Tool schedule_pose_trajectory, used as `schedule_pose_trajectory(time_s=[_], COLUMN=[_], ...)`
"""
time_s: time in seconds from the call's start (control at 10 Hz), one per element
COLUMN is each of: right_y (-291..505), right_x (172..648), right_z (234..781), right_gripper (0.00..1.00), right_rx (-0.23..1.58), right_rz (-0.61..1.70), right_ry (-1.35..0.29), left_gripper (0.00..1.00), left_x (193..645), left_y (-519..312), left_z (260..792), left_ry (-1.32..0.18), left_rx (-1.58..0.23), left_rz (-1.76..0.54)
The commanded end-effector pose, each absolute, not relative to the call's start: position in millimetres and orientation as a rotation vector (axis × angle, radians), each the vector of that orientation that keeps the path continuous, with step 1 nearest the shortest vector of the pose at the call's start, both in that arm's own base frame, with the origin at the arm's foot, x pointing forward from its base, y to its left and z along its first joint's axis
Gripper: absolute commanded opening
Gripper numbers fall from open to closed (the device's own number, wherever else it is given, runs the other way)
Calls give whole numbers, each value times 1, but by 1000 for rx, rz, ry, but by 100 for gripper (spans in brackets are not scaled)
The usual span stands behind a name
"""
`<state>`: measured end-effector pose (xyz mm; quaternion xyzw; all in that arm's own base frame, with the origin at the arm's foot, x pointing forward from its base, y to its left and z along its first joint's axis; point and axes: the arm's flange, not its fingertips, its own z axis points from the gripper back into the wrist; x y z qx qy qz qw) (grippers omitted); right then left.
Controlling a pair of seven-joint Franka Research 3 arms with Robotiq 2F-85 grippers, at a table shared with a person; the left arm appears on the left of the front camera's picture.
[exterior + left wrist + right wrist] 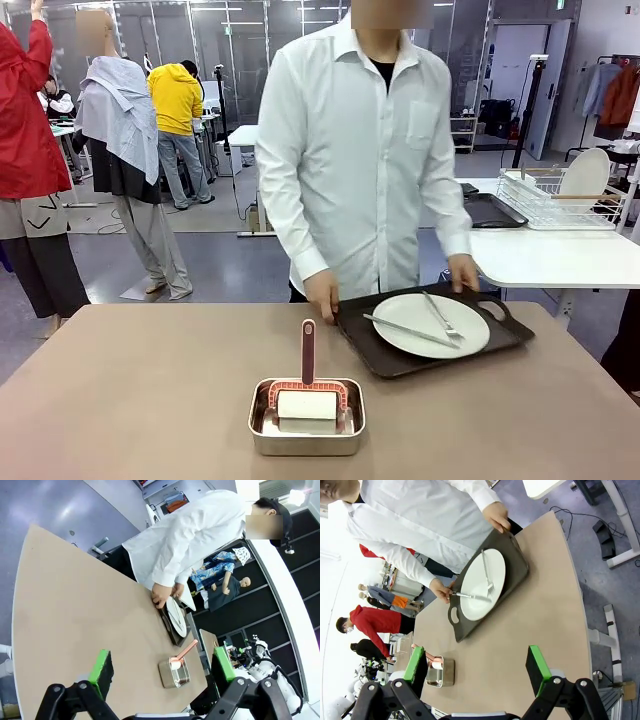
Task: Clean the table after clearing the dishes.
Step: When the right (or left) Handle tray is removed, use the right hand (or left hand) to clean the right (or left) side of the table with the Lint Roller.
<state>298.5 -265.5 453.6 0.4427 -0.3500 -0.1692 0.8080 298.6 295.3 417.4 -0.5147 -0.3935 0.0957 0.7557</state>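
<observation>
Nearest, the left pincer hangs above the tabletop, well short of the steel pan. Its green pads are spread wide with nothing between them. The right pincer is likewise spread and empty. The pan sits near the tabletop's middle and holds a white-headed tool whose pink handle points away toward the person. Beyond the pan and to its right lies the dark tray. Its long axis runs across the tabletop, slightly skewed, with the end away from the pan lying farther off. On it the white plate carries a knife lying at a steep angle across that axis and a fork angled across it. Farthest, one of the person's hands holds the tray end nearer the pan, and the other hand holds the opposite end.
</observation>
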Motion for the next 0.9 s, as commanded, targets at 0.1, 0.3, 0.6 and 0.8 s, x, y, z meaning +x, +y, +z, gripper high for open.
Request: schedule_pose_trajectory(time_s=[0.1, 0.3, 0.6, 0.8], right_y=[-265, -265, -265, -265], right_x=[297, 297, 297, 297], right_z=[453, 453, 453, 453], right_gripper=[100, 100, 100, 100], right_rx=[955, 955, 955, 955], right_rz=[-344, -344, -344, -344], right_ry=[-773, -773, -773, -773], left_gripper=[100, 100, 100, 100], left_x=[294, 294, 294, 294], left_y=[294, 294, 294, 294], left_z=[418, 418, 418, 418], left_ry=[-881, -881, -881, -881], left_rx=[-1134, -1134, -1134, -1134], left_rz=[198, 198, 198, 198])
